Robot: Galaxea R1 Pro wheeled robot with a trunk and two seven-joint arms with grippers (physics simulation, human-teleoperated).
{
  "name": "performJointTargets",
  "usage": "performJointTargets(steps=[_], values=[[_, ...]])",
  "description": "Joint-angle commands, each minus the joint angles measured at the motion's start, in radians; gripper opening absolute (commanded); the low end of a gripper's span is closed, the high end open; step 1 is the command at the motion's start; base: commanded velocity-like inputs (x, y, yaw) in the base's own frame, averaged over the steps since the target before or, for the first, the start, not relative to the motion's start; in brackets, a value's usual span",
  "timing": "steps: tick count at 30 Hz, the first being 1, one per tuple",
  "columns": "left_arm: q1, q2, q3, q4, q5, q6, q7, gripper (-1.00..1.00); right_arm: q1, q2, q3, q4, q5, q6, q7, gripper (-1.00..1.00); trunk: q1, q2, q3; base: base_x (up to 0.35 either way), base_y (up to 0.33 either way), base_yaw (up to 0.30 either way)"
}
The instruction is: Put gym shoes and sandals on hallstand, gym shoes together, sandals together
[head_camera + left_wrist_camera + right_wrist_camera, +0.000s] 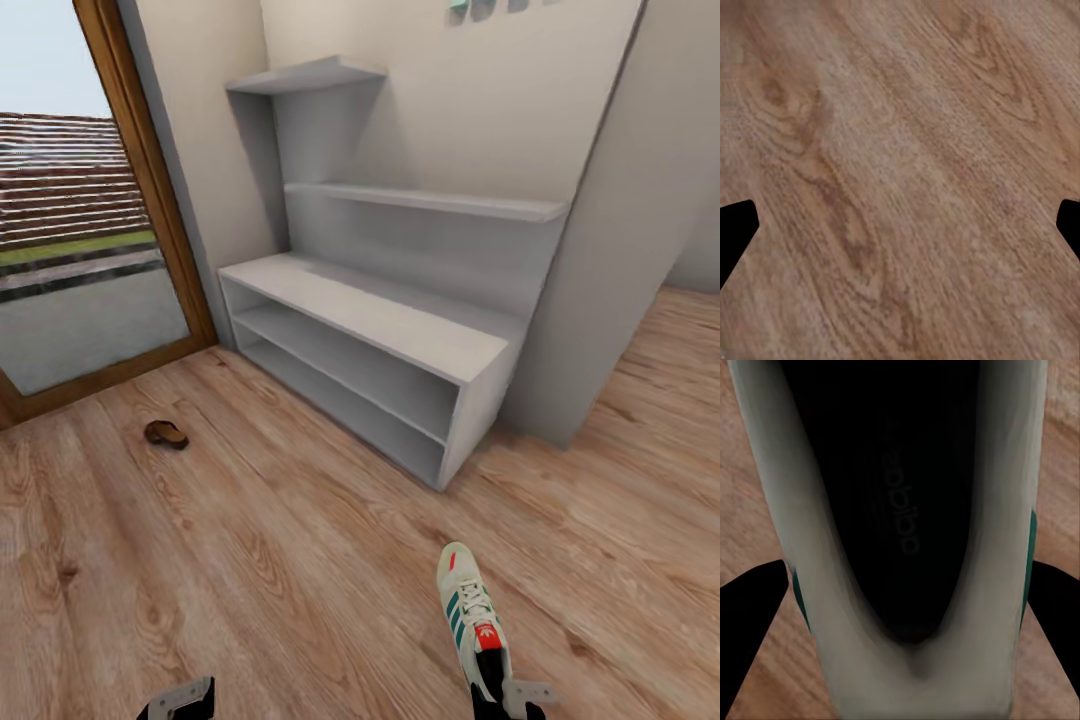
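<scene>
One gym shoe (470, 615), cream-white with green stripes and a red tongue label, points toward the hallstand (380, 310) at the bottom of the head view. My right gripper (500, 692) is shut on its heel end. In the right wrist view the gym shoe's dark opening (900, 510) sits between the two fingers, which press on its sides. One brown sandal (165, 434) lies on the corridor floor (300, 560) to the left, near the glass door. My left gripper (180, 700) is open and empty, and its wrist view looks down on bare floor planks (900, 150).
The hallstand's bench top and its two low shelves (340, 380) hold nothing. A wood-framed glass door (150, 190) stands at the left. A pale wall panel (620, 250) flanks the hallstand on the right, with more floor beyond it.
</scene>
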Motion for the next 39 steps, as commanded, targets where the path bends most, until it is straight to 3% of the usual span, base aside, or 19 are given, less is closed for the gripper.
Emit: performJointTargets(steps=[1,26,39], values=[[-0.001,0.0,0.002,0.001,-0.002,-0.002,0.001,1.0,-0.001,0.001,-0.005,0.0,0.008,-0.003,-0.003,-1.0,0.0,0.0,-0.001,0.234,0.252,0.281],[0.0,0.0,0.002,0.001,-0.002,-0.002,0.001,1.0,0.0,0.001,-0.005,0.0,0.009,-0.003,-0.003,-1.0,0.0,0.0,-0.01,0.248,0.234,0.281],[0.001,0.0,0.002,0.001,-0.002,-0.002,0.001,1.0,0.0,0.001,-0.005,0.0,0.009,-0.003,-0.003,-1.0,0.0,0.0,-0.014,0.324,0.042,0.281]])
